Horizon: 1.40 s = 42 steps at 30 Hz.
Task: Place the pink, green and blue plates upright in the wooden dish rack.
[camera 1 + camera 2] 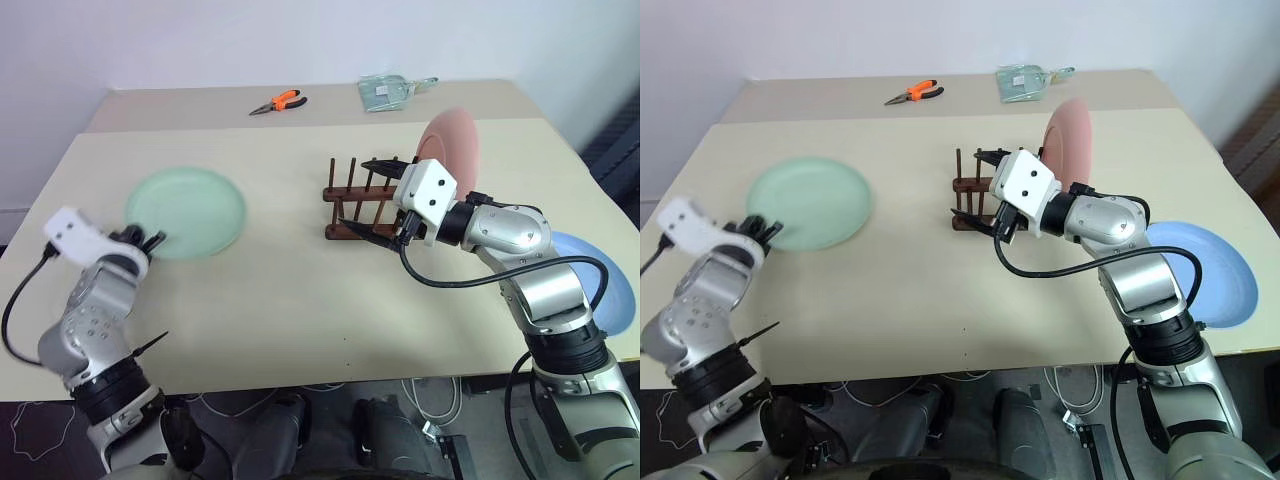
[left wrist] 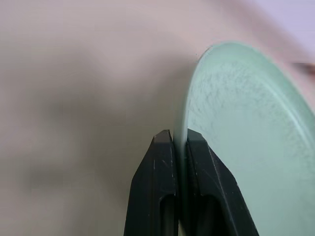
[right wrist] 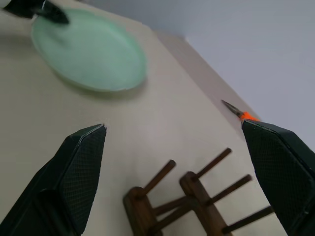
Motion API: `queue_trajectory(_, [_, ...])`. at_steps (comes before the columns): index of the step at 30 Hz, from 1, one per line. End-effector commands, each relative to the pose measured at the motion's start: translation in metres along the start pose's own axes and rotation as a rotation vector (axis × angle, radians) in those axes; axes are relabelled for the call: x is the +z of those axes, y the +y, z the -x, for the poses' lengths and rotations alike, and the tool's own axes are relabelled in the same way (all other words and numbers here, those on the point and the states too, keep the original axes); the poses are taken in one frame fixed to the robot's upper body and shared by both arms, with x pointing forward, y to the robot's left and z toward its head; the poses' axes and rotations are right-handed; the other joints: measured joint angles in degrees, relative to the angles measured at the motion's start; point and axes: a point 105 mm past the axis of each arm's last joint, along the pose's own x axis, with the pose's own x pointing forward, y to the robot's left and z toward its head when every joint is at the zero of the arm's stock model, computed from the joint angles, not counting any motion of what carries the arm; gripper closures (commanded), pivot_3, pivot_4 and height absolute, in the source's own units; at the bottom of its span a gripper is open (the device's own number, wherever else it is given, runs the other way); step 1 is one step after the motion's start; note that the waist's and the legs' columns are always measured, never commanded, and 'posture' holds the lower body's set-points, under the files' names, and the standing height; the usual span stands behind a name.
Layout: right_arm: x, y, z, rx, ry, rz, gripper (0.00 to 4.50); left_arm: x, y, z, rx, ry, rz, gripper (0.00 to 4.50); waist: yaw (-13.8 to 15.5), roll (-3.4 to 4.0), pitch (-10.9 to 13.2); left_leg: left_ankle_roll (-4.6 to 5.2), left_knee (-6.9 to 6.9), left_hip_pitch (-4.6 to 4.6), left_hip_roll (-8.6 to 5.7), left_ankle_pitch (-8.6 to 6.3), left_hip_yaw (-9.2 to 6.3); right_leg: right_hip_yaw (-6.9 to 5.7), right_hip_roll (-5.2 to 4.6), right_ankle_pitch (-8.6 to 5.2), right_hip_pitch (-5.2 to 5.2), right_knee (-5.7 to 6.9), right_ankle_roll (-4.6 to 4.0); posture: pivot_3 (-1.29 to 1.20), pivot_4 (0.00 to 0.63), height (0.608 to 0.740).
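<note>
Now left claw [image 2: 179, 142] pinched on green plate [image 1: 187, 212] rim; right claw [image 3: 172, 142] wide open, empty, by wooden dish rack [image 1: 357, 205]. Next: lift, tilt upright, slot between pegs.

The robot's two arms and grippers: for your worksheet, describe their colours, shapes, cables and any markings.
Both arms are silver-grey metal with rounded, jointed segments and black collars near the base. Each wrist carries a white boxy block; the right one shows small dark dots. A black cable loops from each wrist. The left gripper and right gripper each have two black, tapering fingers with finely textured inner faces.
</note>
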Motion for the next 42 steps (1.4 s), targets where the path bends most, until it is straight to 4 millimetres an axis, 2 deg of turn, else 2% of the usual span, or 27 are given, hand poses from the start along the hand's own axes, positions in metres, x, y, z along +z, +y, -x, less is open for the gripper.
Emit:
queue_trajectory(1, [0.014, 0.002, -0.01, 0.002, -0.037, 0.157, 0.0, 0.049, -0.088, 0.006, -0.309, -0.18, -0.112, 4.48, -0.04, -0.01, 0.01, -0.02, 0.0, -0.01, 0.0, 0.02, 0.0, 0.0, 0.01, 0.0, -0.01, 0.01, 0.0, 0.0, 0.15, 0.727])
queue_trajectory(4, [0.021, 0.005, -0.021, 0.001, -0.057, 0.252, 0.0, 0.055, -0.142, 0.013, -0.481, -0.196, -0.223, 4.48, -0.11, -0.03, 0.02, -0.39, 0.0, -0.03, 0.0, 0.24, 0.02, 0.0, 0.01, 0.01, -0.02, 0.01, 0.0, 0.0, 0.15, 0.727])
queue_trajectory(7, [0.023, 0.006, -0.033, -0.01, -0.059, 0.326, 0.0, 0.049, -0.176, 0.018, -0.583, -0.166, -0.261, 4.48, -0.36, -0.01, 0.01, -0.4, -0.1, -0.01, 0.0, 0.24, 0.11, 0.11, 0.01, 0.0, -0.05, -0.01, 0.01, 0.0, 0.15, 0.727])
queue_trajectory(9, [0.021, 0.003, -0.039, -0.03, -0.048, 0.368, 0.0, 0.045, -0.19, 0.023, -0.634, -0.149, -0.252, 4.48, -0.67, -0.01, 0.01, -0.41, -0.12, -0.02, 0.01, 0.25, 0.11, 0.12, 0.05, 0.0, -0.1, 0.0, 0.0, 0.0, 0.15, 0.727])
queue_trajectory(13, [0.014, -0.006, -0.045, -0.077, 0.0, 0.452, 0.0, 0.039, -0.202, 0.028, -0.681, -0.125, -0.256, 4.48, -1.41, -0.02, 0.02, -0.45, -0.12, -0.02, 0.02, 0.29, 0.09, 0.12, 0.06, 0.0, -0.12, 0.05, 0.0, 0.0, 0.15, 0.727])
queue_trajectory(15, [0.005, -0.008, -0.043, -0.077, 0.038, 0.486, 0.56, 0.032, -0.205, 0.031, -0.699, -0.1, -0.24, 4.5, -1.51, -0.02, 0.02, -0.45, -0.12, -0.02, 0.02, 0.29, 0.09, 0.12, 0.06, 0.0, -0.12, 0.04, 0.0, 0.0, 0.15, 0.727])
queue_trajectory(17, [0.0, -0.008, -0.042, -0.073, 0.055, 0.506, 1.31, 0.028, -0.206, 0.032, -0.705, -0.088, -0.233, 4.5, -1.51, -0.02, 0.02, -0.46, -0.12, -0.02, 0.02, 0.29, 0.08, 0.12, 0.06, 0.0, -0.12, 0.04, 0.0, 0.0, 0.15, 0.727])
queue_trajectory(20, [-0.003, -0.009, -0.042, -0.076, 0.065, 0.526, 2.93, 0.027, -0.205, 0.033, -0.721, -0.08, -0.213, 4.5, -1.62, -0.02, 0.02, -0.46, -0.13, -0.02, 0.02, 0.29, 0.08, 0.12, 0.07, 0.0, -0.12, 0.05, 0.0, 0.0, 0.15, 0.727])
queue_trajectory(23, [-0.004, -0.01, -0.042, -0.085, 0.071, 0.546, 4.41, 0.029, -0.206, 0.036, -0.748, -0.082, -0.161, 3.43, -1.63, -0.02, 0.02, -0.48, -0.14, -0.02, 0.03, 0.3, 0.07, 0.12, 0.08, 0.0, -0.13, 0.05, -0.01, 0.0, 0.15, 0.727])
queue_trajectory(24, [-0.004, -0.01, -0.043, -0.089, 0.071, 0.552, 4.5, 0.033, -0.207, 0.036, -0.751, -0.096, -0.135, 2.99, -1.6, 0.0, 0.03, -0.48, -0.13, -0.02, 0.03, 0.3, 0.07, 0.12, 0.08, 0.0, -0.13, 0.05, -0.01, 0.0, 0.15, 0.727])
queue_trajectory(25, [-0.004, -0.011, -0.043, -0.094, 0.072, 0.559, 4.5, 0.043, -0.206, 0.037, -0.752, -0.132, -0.076, 2.35, -1.52, -0.02, 0.03, -0.48, -0.12, -0.03, 0.02, 0.3, 0.08, 0.12, 0.08, 0.0, -0.13, 0.06, -0.01, 0.0, 0.15, 0.727])
queue_trajectory(27, [-0.004, -0.011, -0.043, -0.1, 0.073, 0.569, 4.5, 0.065, -0.204, 0.039, -0.749, -0.224, 0.029, 1.38, -1.37, -0.04, 0.04, -0.48, -0.07, -0.02, 0.01, 0.3, 0.04, 0.09, 0.06, 0.0, -0.08, 0.04, 0.0, 0.0, 0.15, 0.727])
queue_trajectory(29, [-0.004, -0.012, -0.042, -0.114, 0.073, 0.577, 4.5, 0.085, -0.193, 0.035, -0.682, -0.323, 0.056, 0.35, -1.48, -0.06, 0.06, -0.48, -0.07, -0.04, 0.01, 0.3, 0.05, 0.09, 0.06, 0.01, -0.1, 0.04, 0.0, 0.0, 0.15, 0.727])
queue_trajectory(31, [0.0, -0.019, -0.037, -0.172, 0.056, 0.561, 4.5, 0.101, -0.171, 0.026, -0.549, -0.421, -0.036, 0.35, -1.71, -0.05, 0.05, -0.5, -0.12, -0.02, 0.02, 0.31, 0.05, 0.11, 0.07, 0.0, -0.11, 0.05, -0.01, 0.0, 0.15, 0.727])
queue_trajectory(33, [0.007, -0.029, -0.029, -0.251, 0.021, 0.509, 4.5, 0.107, -0.156, 0.022, -0.468, -0.491, -0.152, 0.35, -1.82, -0.03, 0.04, -0.52, -0.22, 0.04, 0.02, 0.33, 0.1, 0.18, 0.09, 0.0, -0.13, 0.06, -0.02, 0.0, 0.15, 0.727])
queue_trajectory(35, [0.021, -0.039, -0.017, -0.337, -0.058, 0.357, 4.5, 0.099, -0.136, 0.015, -0.401, -0.505, -0.337, 0.35, -1.81, -0.01, 0.03, -0.53, -0.27, 0.05, 0.02, 0.33, 0.11, 0.2, 0.1, -0.01, -0.15, 0.06, -0.03, 0.0, 0.15, 0.727])
queue_trajectory(36, [0.028, -0.043, -0.01, -0.379, -0.112, 0.237, 4.5, 0.087, -0.127, 0.012, -0.396, -0.483, -0.417, 0.35, -1.76, 0.0, 0.03, -0.52, -0.28, 0.05, 0.02, 0.33, 0.11, 0.22, 0.1, -0.01, -0.14, 0.06, -0.03, 0.0, 0.15, 0.727])
queue_trajectory(39, [0.038, -0.046, 0.001, -0.419, -0.194, 0.037, 4.5, 0.065, -0.115, 0.009, -0.412, -0.438, -0.538, 0.35, -1.36, 0.0, 0.04, -0.51, -0.26, 0.05, 0.02, 0.32, 0.09, 0.24, 0.11, 0.0, -0.14, 0.07, -0.04, 0.0, 0.15, 0.727])
queue_trajectory(40, [0.041, -0.045, 0.005, -0.432, -0.229, -0.074, 4.5, 0.05, -0.112, 0.01, -0.455, -0.399, -0.561, 0.35, -1.22, -0.01, 0.04, -0.49, -0.21, 0.04, 0.02, 0.31, 0.04, 0.19, 0.1, 0.0, -0.09, 0.06, -0.04, 0.0, 0.15, 0.727])
queue_trajectory(42, [0.042, -0.042, 0.013, -0.47, -0.318, -0.368, 4.5, -0.006, -0.11, 0.02, -0.61, -0.237, -0.623, 0.35, -1.38, -0.01, -0.04, -0.24, -0.17, 0.05, 0.01, 0.16, -0.02, 0.14, 0.09, 0.01, -0.08, 0.02, -0.05, 0.0, 0.15, 0.727])
